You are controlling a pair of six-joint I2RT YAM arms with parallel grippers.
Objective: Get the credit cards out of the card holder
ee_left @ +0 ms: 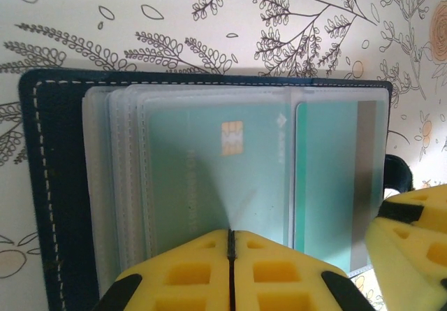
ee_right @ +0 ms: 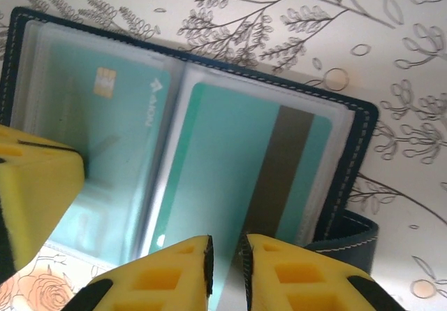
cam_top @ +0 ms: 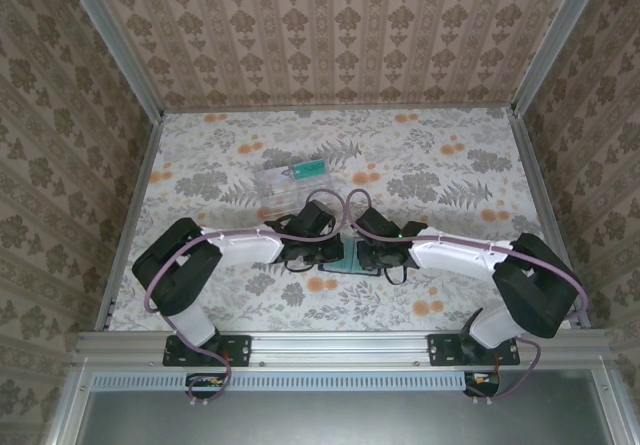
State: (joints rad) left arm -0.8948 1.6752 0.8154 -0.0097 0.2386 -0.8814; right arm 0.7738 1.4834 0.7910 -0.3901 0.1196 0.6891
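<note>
Yellow-tipped left pincer (ee_left: 230, 248) sits clenched over the middle of the chip credit card (ee_left: 202, 157); right pincer (ee_right: 227, 255) stands slightly parted (a narrow gap) over the striped credit card (ee_right: 230, 164). Both lie inside the open card holder (ee_left: 49, 185) on the surface (ee_left: 209, 17).

Yellow foam fingertips (ee_left: 181, 276) hide the lower edges of the teal-green plastic cards (ee_left: 202, 178) inside the open dark navy wallet (ee_left: 49, 185).

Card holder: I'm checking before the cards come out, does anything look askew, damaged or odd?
Nothing stands out. The card holder lies open and flat; the chip card and the striped card sit straight inside their clear sleeves, with no visible damage.
</note>
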